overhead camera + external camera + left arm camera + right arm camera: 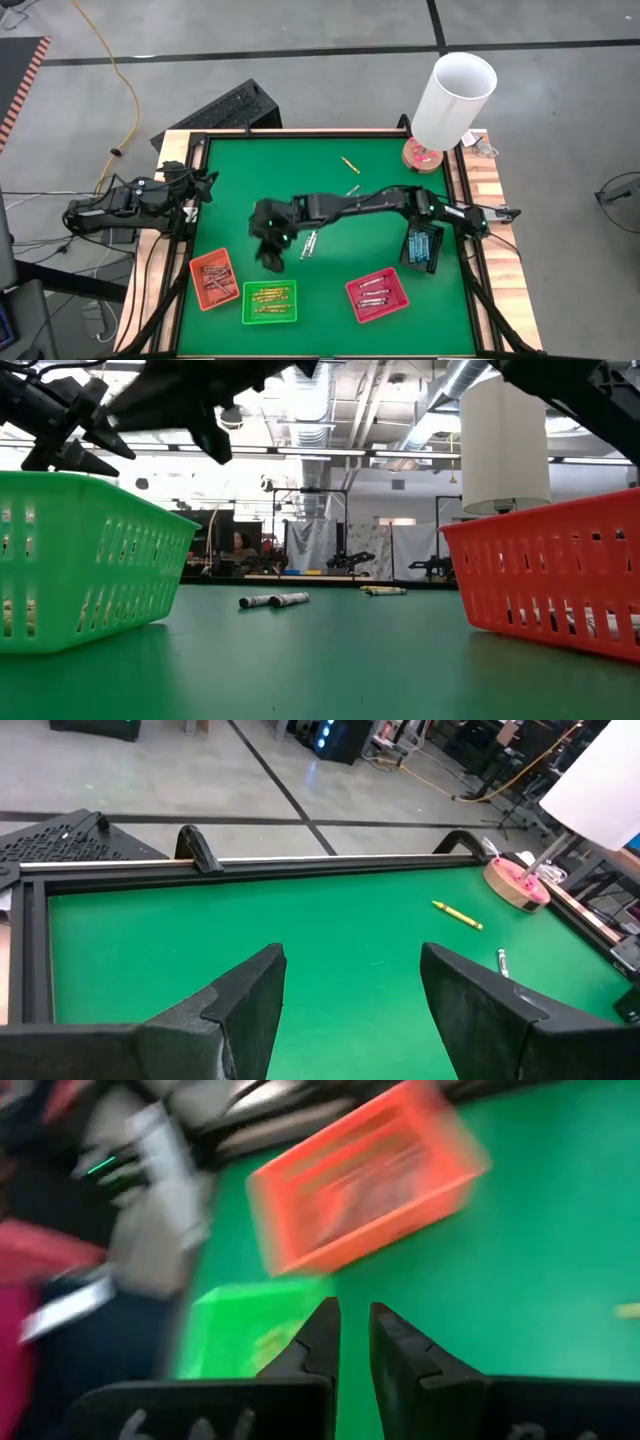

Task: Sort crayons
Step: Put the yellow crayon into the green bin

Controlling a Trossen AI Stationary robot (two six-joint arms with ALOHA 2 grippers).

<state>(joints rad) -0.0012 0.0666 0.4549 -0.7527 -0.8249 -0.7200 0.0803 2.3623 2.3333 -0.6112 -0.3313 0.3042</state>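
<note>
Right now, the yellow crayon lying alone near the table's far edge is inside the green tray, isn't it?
Not quite: the yellow crayon lies alone near the far edge on the bare green table, not in the green tray, as the high view shows.

Grey concrete floor [300, 60] is crossed by dark lines, with a yellow cable [118, 75] trailed over it. Ceiling ducts [455, 380] and strip lights [330, 452] are seen overhead — pale curtains [310, 545] are hung at the back. A white cylinder lamp [452, 100] is stood at the table corner. A black keyboard-like unit [215, 115] is laid beside the table edge.
</note>
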